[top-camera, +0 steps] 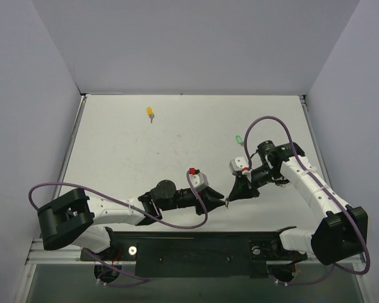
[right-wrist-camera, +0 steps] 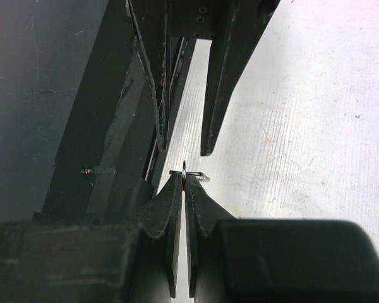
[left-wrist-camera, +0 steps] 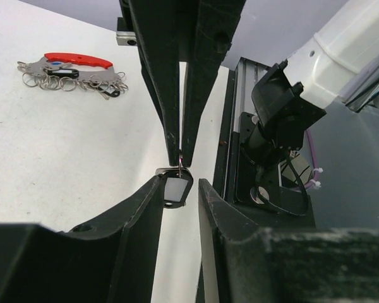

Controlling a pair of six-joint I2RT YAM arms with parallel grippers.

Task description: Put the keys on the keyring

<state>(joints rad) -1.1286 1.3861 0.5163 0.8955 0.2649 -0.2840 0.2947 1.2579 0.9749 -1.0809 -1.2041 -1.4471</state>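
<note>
My right gripper (right-wrist-camera: 184,182) is shut on the keyring (right-wrist-camera: 184,169), a thin silvery ring seen edge-on, and a key blade (right-wrist-camera: 200,178) sticks out beside the tips. In the left wrist view the ring's wire (left-wrist-camera: 179,162) comes out of the right gripper's tips, and the black key (left-wrist-camera: 175,189) hangs on it. The key's head sits between the parted jaws of my left gripper (left-wrist-camera: 180,184), against the left finger (left-wrist-camera: 153,192) and clear of the other. From above, both grippers (top-camera: 222,202) (top-camera: 230,200) meet tip to tip near the table's front. The yellow key (top-camera: 150,113) lies far back left. The green key (top-camera: 238,139) lies back right.
A bunch of silvery rings with a red clip and dark tags (left-wrist-camera: 69,69) lies on the white table (top-camera: 132,158) beyond the grippers. The black base rail (top-camera: 202,243) runs along the near edge, close under both grippers. Purple cables (top-camera: 196,218) loop off each arm.
</note>
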